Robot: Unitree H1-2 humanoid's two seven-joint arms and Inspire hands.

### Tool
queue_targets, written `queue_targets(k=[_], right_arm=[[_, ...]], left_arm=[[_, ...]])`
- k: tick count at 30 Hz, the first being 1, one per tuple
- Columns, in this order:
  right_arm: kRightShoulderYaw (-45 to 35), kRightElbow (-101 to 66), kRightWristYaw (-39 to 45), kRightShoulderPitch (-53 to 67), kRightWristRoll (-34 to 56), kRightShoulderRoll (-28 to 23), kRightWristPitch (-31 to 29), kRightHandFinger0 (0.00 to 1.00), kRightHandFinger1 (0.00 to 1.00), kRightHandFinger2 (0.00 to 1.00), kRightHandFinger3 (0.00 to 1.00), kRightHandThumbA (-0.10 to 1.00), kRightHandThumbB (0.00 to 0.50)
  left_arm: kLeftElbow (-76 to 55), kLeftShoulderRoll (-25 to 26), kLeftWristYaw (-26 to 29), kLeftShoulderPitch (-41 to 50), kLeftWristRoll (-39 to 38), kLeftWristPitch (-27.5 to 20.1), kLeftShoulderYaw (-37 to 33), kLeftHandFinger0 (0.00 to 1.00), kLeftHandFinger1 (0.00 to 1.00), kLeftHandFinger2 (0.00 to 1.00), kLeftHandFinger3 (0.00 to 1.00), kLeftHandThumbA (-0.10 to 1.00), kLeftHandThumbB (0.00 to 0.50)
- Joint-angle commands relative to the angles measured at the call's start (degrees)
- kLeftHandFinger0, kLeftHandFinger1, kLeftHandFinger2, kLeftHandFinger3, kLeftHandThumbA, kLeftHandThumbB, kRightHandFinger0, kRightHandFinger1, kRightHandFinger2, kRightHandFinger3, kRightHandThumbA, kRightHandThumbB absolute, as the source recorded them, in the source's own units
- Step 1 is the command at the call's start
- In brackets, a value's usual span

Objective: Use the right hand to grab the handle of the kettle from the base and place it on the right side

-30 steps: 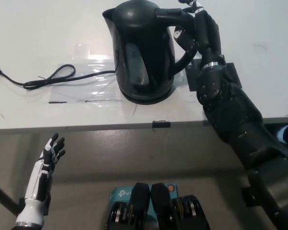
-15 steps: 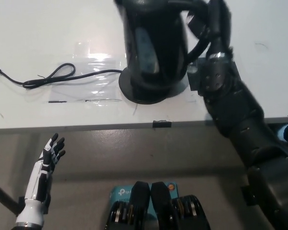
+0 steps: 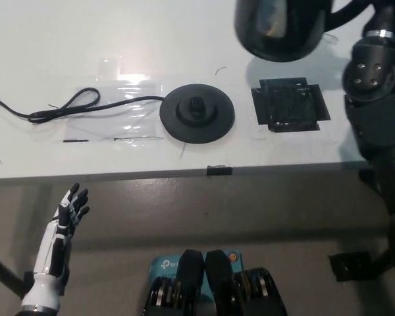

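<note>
Kettle (image 3: 280,29) is hanging off its base (image 3: 197,119), above the table (image 3: 46,52); grip is out of view. Next: lowering onto the black patch (image 3: 289,105).

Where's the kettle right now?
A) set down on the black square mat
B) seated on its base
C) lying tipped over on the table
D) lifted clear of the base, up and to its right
D: the kettle is in the air at the top edge, and the round base sits bare on the table.
</note>
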Motion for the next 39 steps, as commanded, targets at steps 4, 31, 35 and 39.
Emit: queue_targets(k=[4, 31, 35, 39], right_arm=[[-0.9, 2.0, -3.8, -2.6, 0.7, -2.8, -6.7, 0.0, 0.0, 0.44, 0.46, -0.1, 0.165], [5.8, 15.0, 9.7, 3.7, 7.5, -0.2, -11.8, 1.0, 1.0, 1.0, 1.0, 0.54, 0.437], [9.4, 11.9, 12.9, 5.5, 5.7, -3.1, -11.8, 1.0, 1.0, 1.0, 1.0, 0.71, 0.498], [10.3, 8.1, 15.1, 7.1, 6.0, -5.1, -11.8, 1.0, 1.0, 1.0, 1.0, 0.75, 0.5]], left_arm=[[-0.9, 0.9, 0.0, -0.5, -0.1, -0.9, 0.7, 1.0, 1.0, 1.0, 1.0, 1.0, 0.5], [-0.6, 0.9, 0.3, -0.4, 0.3, -1.5, 0.7, 1.0, 1.0, 1.0, 1.0, 1.0, 0.5], [-0.1, 1.0, 0.0, -0.5, 0.0, -2.1, 0.7, 1.0, 1.0, 1.0, 1.0, 1.0, 0.5], [-0.1, 1.0, 0.1, -0.4, 0.2, -2.4, 0.7, 1.0, 1.0, 1.0, 1.0, 1.0, 0.5]])
